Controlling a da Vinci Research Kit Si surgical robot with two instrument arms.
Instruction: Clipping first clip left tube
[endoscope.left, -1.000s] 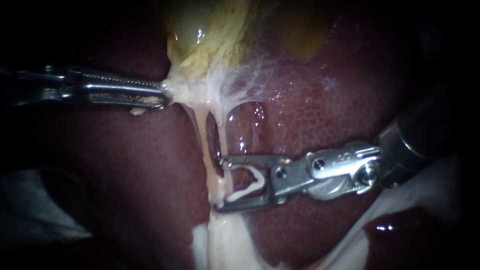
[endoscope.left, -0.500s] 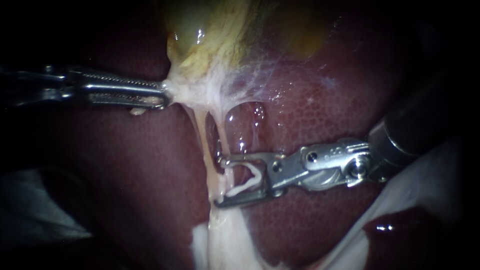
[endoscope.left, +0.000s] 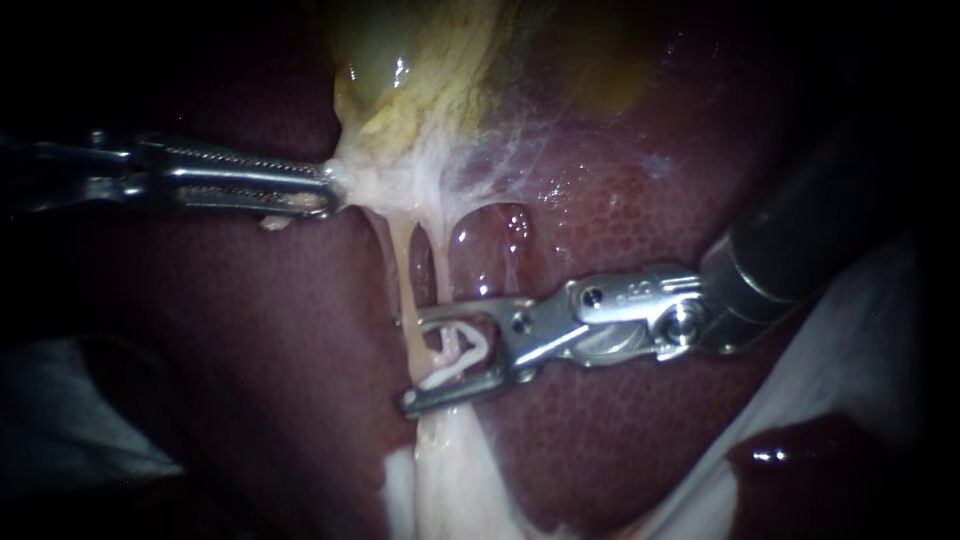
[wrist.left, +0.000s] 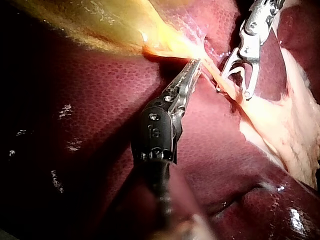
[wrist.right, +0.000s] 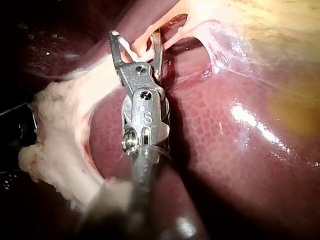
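Right instrument: it comes in from the right, low over the liver. Its jaws stand wide apart, with the clip seated between them and seemingly bearing on both. The tips lie level with the left tube.
Left instrument: its jaws are clamped on pale tissue at the gallbladder's neck and draw it sideways, so the tubes hang taut.
Left tube: a pale strand running down from the held neck and crossing right at the right instrument's tips. I cannot tell whether it lies fully inside the gap.
Clip: small, white, bent and not yet closed. It sits back from the tips, nearer the hinge.
Doing it well: I judge the jaws need to go further, until both tips show past the tube's far side and lie square across it, and close only then. The left instrument's pull should hold steady.
Liver: dark red, lying under everything. The lower jaw rides close above it.
Gallbladder: yellowish, above the tubes and clear of the jaws.
Pale tissue: a fatty lump where the tubes end, just below the lower jaw.
Right tube: not an obstacle. It runs behind the jaws, outside the gap, so closing now would not likely catch it too.
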